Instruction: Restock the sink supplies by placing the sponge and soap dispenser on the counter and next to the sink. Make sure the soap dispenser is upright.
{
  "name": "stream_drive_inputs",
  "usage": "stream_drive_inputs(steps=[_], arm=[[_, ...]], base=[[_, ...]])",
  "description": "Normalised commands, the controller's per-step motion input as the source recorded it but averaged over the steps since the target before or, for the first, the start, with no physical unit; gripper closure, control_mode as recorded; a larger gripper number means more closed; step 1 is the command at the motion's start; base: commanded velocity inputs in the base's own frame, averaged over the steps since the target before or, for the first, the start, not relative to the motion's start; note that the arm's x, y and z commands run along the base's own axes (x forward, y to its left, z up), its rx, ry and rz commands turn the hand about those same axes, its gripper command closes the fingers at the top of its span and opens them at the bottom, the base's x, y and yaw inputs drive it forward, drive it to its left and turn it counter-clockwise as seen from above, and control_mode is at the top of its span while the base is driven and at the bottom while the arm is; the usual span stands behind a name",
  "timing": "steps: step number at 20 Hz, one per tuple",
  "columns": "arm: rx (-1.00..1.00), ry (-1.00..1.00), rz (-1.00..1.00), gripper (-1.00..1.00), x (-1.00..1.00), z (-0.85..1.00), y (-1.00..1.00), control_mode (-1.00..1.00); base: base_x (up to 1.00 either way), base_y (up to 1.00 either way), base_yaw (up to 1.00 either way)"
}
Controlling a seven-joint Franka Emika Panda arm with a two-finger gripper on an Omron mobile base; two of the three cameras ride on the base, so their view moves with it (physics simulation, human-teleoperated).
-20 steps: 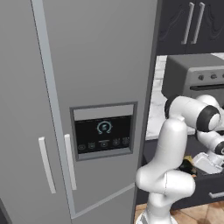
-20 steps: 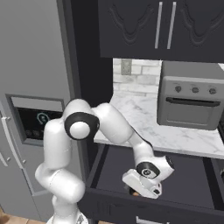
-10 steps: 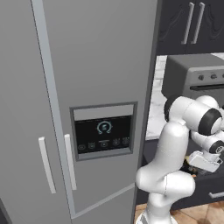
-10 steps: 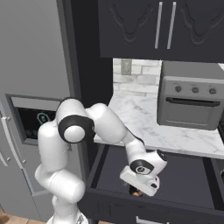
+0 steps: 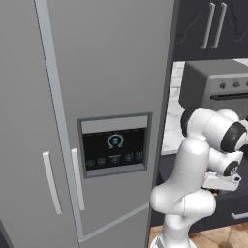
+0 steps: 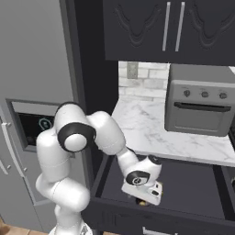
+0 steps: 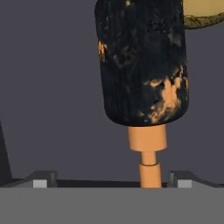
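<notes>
drawer (image 6: 193,183): open, under counter (image 6: 151,133) edge | inside: soap dispenser (image 7: 142,65) lying flat, sponge (image 7: 203,13) beside | gripper (image 7: 109,179): jaws spread, grasping nothing

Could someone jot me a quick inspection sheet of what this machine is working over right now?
Surface: open dark drawer under the marble counter; its floor is bare where visible.
Job's things: soap dispenser, dark with orange patches and an orange neck, lying in the drawer with its neck toward the hand; a yellowish thing beside it, possibly the sponge.
Clutter: nothing seen.
Hand: hand open, low in the drawer, fingertips to either side of the dispenser's nozzle, not gripping.
Cables: nothing seen.
Surroundings: grey fridge with a display panel, toaster oven on the counter, dark upper cabinets.
</notes>
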Motion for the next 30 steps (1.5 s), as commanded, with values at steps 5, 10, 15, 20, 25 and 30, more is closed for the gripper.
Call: stream_drive_inputs(steps=[5, 10, 15, 20, 25, 30], arm=[[0.01, 0.06, 0.00, -1.00, 0.04, -0.19, -0.16, -1.00], [0.06, 0.04, 0.00, -1.00, 0.20, -0.01, -0.41, -1.00], [0.04, 0.03, 0.00, -1.00, 0.34, -0.09, -0.28, -1.00], [0.00, 0.00, 0.00, -1.00, 0.24, -0.37, -0.10, -1.00], [0.00, 0.00, 0.00, -1.00, 0.13, -0.49, -0.02, -1.00], [0.00, -0.01, 0.00, -1.00, -0.04, -0.18, -0.06, -1.00]], base=[[0.00, 0.00, 0.00], [0.00, 0.00, 0.00], [0.00, 0.00, 0.00], [0.00, 0.00, 0.00], [0.00, 0.00, 0.00], [0.00, 0.00, 0.00]])
